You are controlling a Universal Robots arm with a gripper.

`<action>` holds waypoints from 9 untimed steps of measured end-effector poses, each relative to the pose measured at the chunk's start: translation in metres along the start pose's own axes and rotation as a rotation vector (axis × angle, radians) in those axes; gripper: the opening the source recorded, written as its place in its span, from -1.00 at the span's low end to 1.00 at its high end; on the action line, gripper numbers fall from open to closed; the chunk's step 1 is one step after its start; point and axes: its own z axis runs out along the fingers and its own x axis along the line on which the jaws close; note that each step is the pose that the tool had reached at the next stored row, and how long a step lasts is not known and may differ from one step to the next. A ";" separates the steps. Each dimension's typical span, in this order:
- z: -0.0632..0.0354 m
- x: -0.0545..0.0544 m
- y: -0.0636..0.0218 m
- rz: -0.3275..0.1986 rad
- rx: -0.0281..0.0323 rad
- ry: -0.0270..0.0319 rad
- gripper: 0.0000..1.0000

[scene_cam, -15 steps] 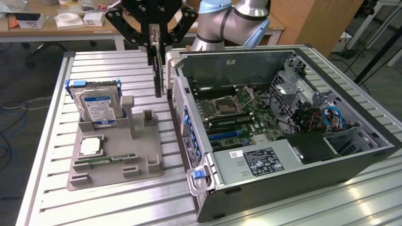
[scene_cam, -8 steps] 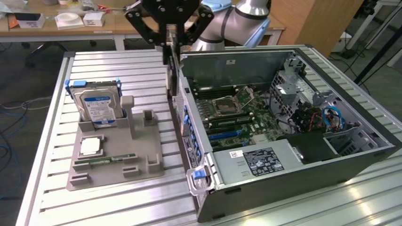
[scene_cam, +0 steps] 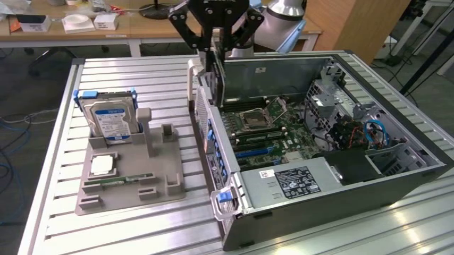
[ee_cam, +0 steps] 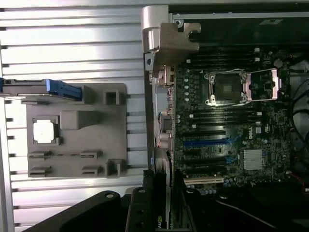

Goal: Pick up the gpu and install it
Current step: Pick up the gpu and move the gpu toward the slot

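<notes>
**GPU held upright over the open case**

The gripper (scene_cam: 216,43) pinches the gpu (scene_cam: 219,79) by its upper edge. The card hangs upright and edge-on, thin, flat and blackish. It is just inside the rear wall of the open computer case (scene_cam: 333,204), above the motherboard (scene_cam: 273,133). The wrist view shows a small green mark on it.

A grey holder tray (scene_cam: 124,197) lies on the slatted metal table (scene_cam: 135,74); a blue-labelled silver hard drive (scene_cam: 110,119) stands upright at one end; a square processor chip (scene_cam: 103,165) sits mid-tray; a green memory stick (scene_cam: 117,181) lies just beside it.
</notes>
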 end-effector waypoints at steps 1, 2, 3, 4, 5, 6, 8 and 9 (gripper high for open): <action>0.0002 -0.004 0.0003 0.000 0.0000 0.0000 -0.47; 0.0003 -0.007 0.0005 0.000 0.0000 0.0000 -0.47; 0.0005 -0.011 0.0007 0.000 -0.0001 0.0000 -0.47; 0.0006 -0.013 0.0009 0.000 -0.0001 0.0000 -0.47; 0.0008 -0.015 0.0010 0.000 -0.0001 -0.0001 -0.47; 0.0010 -0.018 0.0012 -0.001 -0.0001 0.0000 -0.47; 0.0012 -0.024 0.0016 -0.001 0.0000 0.0001 -0.47; 0.0013 -0.029 0.0019 -0.002 0.0000 0.0001 -0.47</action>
